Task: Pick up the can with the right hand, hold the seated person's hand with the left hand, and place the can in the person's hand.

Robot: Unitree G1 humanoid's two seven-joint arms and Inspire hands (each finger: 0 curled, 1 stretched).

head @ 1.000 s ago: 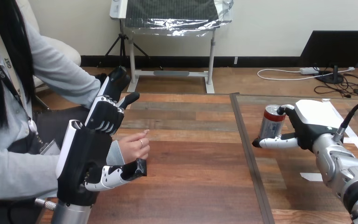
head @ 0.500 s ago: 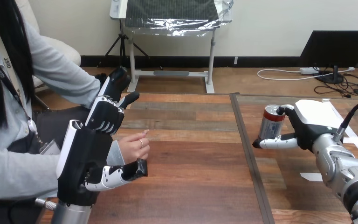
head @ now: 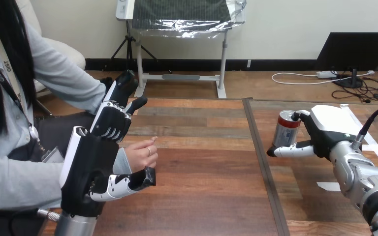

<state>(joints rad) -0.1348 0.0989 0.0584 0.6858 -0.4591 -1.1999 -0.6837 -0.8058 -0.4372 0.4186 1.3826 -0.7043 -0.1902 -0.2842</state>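
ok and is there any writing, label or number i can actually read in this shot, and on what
None can be read.
can, held between the right hand's thumb and a finger: print on its side, too small and blurred to read.
white tape on the table: no writing to be seen.

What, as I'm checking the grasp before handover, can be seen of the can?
The can is metal: silvery top, red band below it, grey body. It is upright over the right half of the wooden table, gripped by the right hand: thumb across its lower part, a finger at its top rim. Whether its base touches the table is unclear.
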